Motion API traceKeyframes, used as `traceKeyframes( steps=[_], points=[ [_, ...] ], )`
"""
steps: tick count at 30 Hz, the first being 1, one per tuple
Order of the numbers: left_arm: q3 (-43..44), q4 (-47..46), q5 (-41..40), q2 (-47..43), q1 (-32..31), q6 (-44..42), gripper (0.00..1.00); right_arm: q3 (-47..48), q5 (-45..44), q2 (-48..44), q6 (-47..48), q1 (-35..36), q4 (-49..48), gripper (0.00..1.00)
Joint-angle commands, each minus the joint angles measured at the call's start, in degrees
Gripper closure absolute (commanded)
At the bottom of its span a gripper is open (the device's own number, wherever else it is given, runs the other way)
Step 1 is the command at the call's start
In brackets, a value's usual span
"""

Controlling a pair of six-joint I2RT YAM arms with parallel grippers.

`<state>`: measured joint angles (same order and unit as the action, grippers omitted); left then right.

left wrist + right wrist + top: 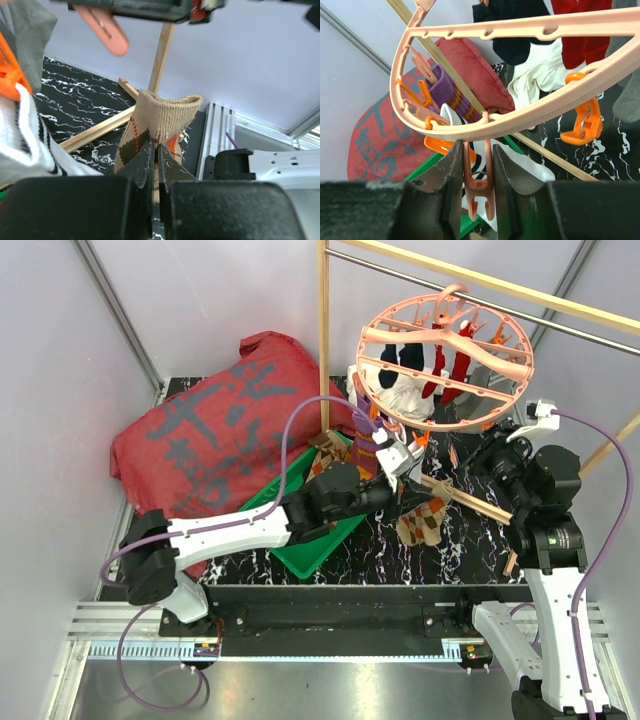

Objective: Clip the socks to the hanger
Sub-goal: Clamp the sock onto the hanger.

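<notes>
A brown argyle sock [156, 122], ribbed knit with green and orange diamonds, is pinched by the left tool [155, 156]. The jaws are pressed fully together on the fabric, and the open cuff is turned up at the centre of the left wrist view. In the top view the sock is seen right of centre, below the hanger [462, 333]. The hanger is a round salmon-pink plastic ring with spokes, hung tilted in the upper right. One of its dangling pink clips [479, 187] is flanked by the right tool [475, 148], which is partly closed with a finger laid against each side of the clip. A purple-orange striped sock [449, 94], a dark navy sock [517, 50], a white sock [540, 70] and a red sock [580, 47] are hung from the ring. A glossy orange clip [582, 122] is seen at the right. A wooden rail frame [323, 340] is stood behind. A green tray [310, 540] and a big red cloth [220, 430] are laid on the black marbled bench [390, 555].
</notes>
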<state>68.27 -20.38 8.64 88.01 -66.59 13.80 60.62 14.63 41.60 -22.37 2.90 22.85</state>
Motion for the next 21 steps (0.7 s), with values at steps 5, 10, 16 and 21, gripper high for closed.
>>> traceKeyframes(
  steps=[5,10,16,21],
  points=[
    [5.55,-7.13,-3.81,2.96,-0.12,0.7,1.0,2.66,-0.4,-0.12,-1.8,-0.17,-3.25,1.0],
    [7.66,-5.2,-5.83,4.89,-0.12,-0.09,1.0,2.05,0.22,-0.38,-2.15,-0.17,-3.34,1.0],
    [10.3,-2.56,-7.06,6.65,0.05,-0.79,1.0,1.52,0.57,-0.65,-2.5,-0.17,-3.25,1.0],
    [11.27,-1.24,-7.5,7.44,0.32,-0.8,1.0,1.26,0.57,-0.91,-2.33,-0.17,-3.34,1.0]
  ],
)
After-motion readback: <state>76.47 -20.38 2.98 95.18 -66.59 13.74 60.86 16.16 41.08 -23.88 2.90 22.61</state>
